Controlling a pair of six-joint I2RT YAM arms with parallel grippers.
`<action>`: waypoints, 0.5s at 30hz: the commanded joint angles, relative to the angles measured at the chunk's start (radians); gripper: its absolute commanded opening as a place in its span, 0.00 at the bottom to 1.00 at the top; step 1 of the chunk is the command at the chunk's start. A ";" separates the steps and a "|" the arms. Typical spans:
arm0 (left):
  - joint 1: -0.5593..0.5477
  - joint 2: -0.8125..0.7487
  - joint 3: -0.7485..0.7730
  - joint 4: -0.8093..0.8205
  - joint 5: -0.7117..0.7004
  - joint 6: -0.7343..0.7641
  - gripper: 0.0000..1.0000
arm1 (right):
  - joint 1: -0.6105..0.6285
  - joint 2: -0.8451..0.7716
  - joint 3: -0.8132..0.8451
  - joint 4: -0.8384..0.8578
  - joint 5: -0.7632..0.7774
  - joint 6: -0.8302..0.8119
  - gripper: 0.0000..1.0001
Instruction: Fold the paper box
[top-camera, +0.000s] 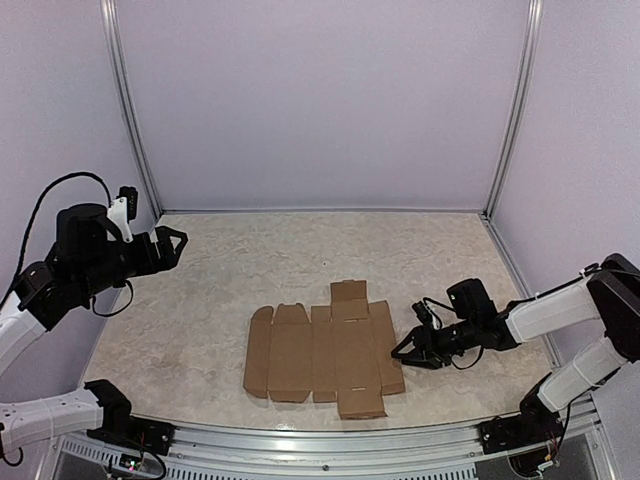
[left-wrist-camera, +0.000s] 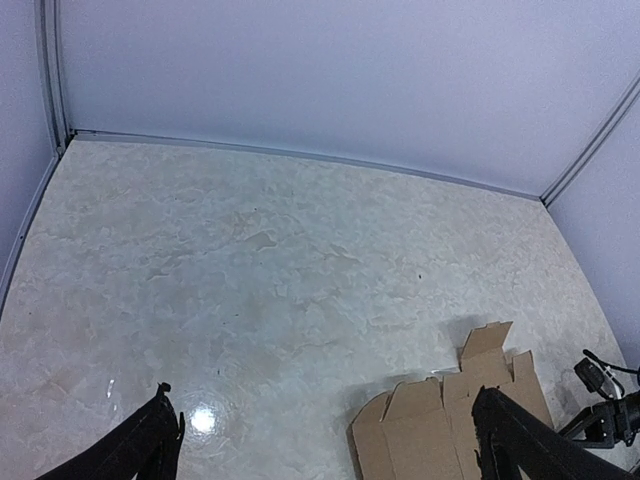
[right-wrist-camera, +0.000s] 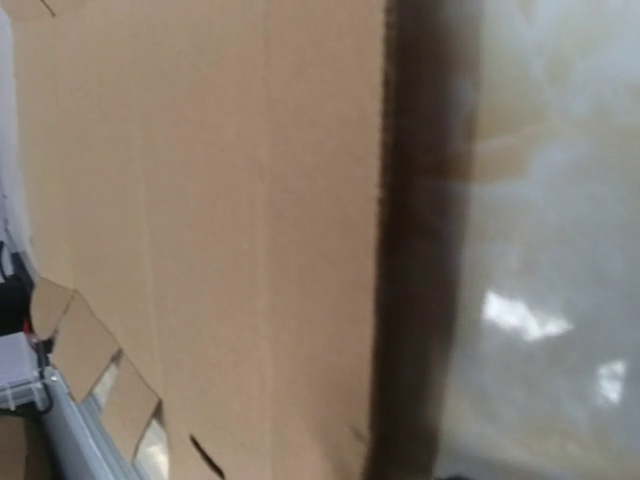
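Cardboard lies flat and unfolded on the desk (top-camera: 230, 270): the paper box (top-camera: 325, 350) is a plain brown die-cut sheet near the front edge, about midway between the two arms, with its panels side by side and small flaps sticking out at the far and near ends. The right hand (top-camera: 403, 350) sits low over the desk at the sheet's right edge, its fingers partly spread and pointing toward the outermost panel. Whether they touch the cardboard cannot be told from above. The right wrist view is filled by the brown sheet (right-wrist-camera: 200, 200) with a dark shadow along its edge, and no fingers show there. The left hand (top-camera: 180, 246) hangs raised at the far left, well apart from the sheet, spread wide and holding nothing. Its two dark fingers (left-wrist-camera: 150, 445) frame the bare desk, with the sheet (left-wrist-camera: 440, 425) at lower right.
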 joint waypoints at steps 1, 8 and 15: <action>-0.006 0.002 -0.005 0.005 0.007 0.011 0.99 | 0.014 0.055 -0.036 0.120 -0.022 0.050 0.45; -0.006 0.005 -0.003 0.003 0.009 0.011 0.99 | 0.024 0.103 -0.047 0.218 -0.031 0.080 0.39; -0.006 0.008 0.006 0.001 0.017 0.009 0.99 | 0.026 0.112 -0.033 0.238 -0.028 0.077 0.17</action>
